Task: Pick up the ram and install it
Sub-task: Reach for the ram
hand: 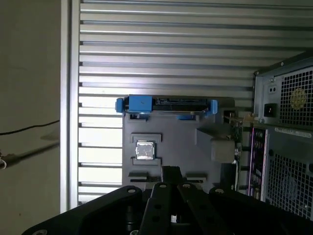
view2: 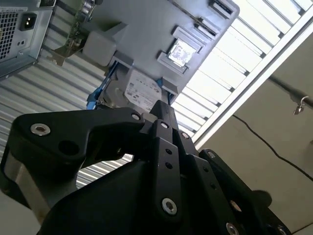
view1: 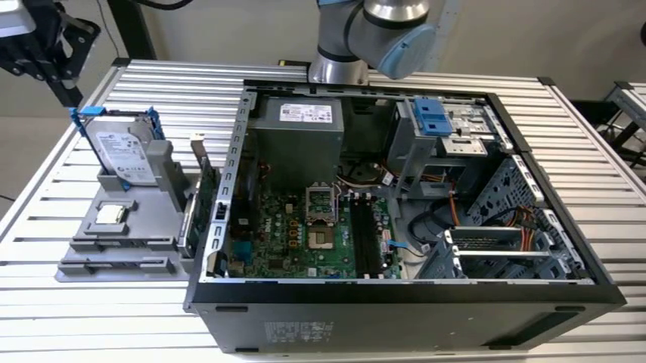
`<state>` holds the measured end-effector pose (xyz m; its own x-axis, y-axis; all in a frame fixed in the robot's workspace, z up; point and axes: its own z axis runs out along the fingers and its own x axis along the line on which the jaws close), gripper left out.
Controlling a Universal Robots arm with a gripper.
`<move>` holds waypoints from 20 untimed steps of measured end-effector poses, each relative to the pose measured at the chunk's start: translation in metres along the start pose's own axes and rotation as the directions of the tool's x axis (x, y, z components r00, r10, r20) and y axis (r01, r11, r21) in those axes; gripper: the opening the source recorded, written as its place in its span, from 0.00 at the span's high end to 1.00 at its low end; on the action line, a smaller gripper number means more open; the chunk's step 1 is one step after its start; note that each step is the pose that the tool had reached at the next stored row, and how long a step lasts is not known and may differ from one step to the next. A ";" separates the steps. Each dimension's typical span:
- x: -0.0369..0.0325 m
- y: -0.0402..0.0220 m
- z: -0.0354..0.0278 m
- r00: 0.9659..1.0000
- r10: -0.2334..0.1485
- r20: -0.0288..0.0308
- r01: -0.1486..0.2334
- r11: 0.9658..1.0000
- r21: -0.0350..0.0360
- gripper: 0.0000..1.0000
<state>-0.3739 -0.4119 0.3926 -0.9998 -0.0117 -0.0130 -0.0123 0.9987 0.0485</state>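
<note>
Your gripper (view1: 72, 98) hangs above the far end of the grey holder (view1: 121, 246), its 2 fingers drawn together on nothing. The ram (view1: 189, 223) looks to stand on edge in the slotted supports at the holder's near end, in front of the processor and well apart from the motherboard's black slots (view1: 364, 234). Treat it as light, stiff and fragile: pinch the flat faces near mid-length at the upper edge, clear of the contacts
</note>
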 end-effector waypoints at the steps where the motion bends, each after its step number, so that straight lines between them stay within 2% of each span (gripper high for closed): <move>1: 0.0000 -0.0022 -0.0001 1.000 0.000 0.000 0.000 1.000 0.000 1.00; 20: 0.0006 -0.0503 -0.0024 1.000 0.000 0.000 0.000 1.000 0.000 1.00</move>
<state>-0.3739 -0.4623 0.3926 -0.9998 -0.0117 -0.0131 -0.0123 0.9987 0.0485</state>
